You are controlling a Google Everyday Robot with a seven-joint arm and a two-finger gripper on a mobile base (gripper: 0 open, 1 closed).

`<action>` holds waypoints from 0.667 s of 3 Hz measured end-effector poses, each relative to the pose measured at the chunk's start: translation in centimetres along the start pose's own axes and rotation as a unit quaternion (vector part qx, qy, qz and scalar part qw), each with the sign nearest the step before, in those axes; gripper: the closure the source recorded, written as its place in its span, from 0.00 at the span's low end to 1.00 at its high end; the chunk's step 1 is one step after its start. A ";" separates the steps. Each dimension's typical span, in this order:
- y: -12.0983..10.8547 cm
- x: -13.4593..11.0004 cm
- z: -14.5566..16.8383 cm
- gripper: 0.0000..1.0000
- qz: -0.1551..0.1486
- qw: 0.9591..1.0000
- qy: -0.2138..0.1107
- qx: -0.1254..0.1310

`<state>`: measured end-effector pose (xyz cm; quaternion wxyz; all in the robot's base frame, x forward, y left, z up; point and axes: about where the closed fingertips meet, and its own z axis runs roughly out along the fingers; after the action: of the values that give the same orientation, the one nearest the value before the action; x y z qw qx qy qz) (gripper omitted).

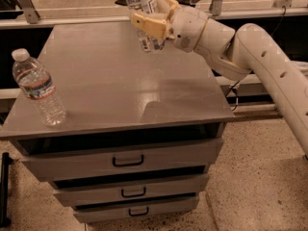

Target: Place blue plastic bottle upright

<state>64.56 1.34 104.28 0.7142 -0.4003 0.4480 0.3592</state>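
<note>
Clearly the tan two-fingered pincer [150,23] is closed around the blue plastic bottle [148,42], a small clear one with a wide whitish label bearing dark print. The pair sit at the upper middle of the frame, over the far part of the grey bench [120,85].

One tan finger crosses the front of the bottle about midway up. The clear upper body rises above it to the top edge of the frame, where the cap is cut off. The labelled lower part hangs below the finger.

The bottle's long axis runs nearly vertical, leaning slightly with its top towards the upper left. Its base points down at the bench top.

The base hangs well above the surface. That gap is what the coming move depends on. The bottle probably needs carrying further to the right and front, then a descent, and a small correction of the lean, before the fingers let go.

The white arm [260,57] comes in from the right edge of the frame. A release and withdrawal towards the right would therefore be the natural path.

A larger clear ribbed bottle with a red-and-blue band [38,93] stands upright at the lower left of the bench. It is well apart from the pincer and out of the way of any set-down.
</note>
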 end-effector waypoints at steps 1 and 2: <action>0.5 0.7 -3.2 1.00 0.006 1.000 -0.002 0.001; 0.7 1.6 -5.5 1.00 0.012 1.000 -0.013 0.001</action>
<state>62.53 -3.03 101.06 0.7159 -0.3899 0.4434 0.3725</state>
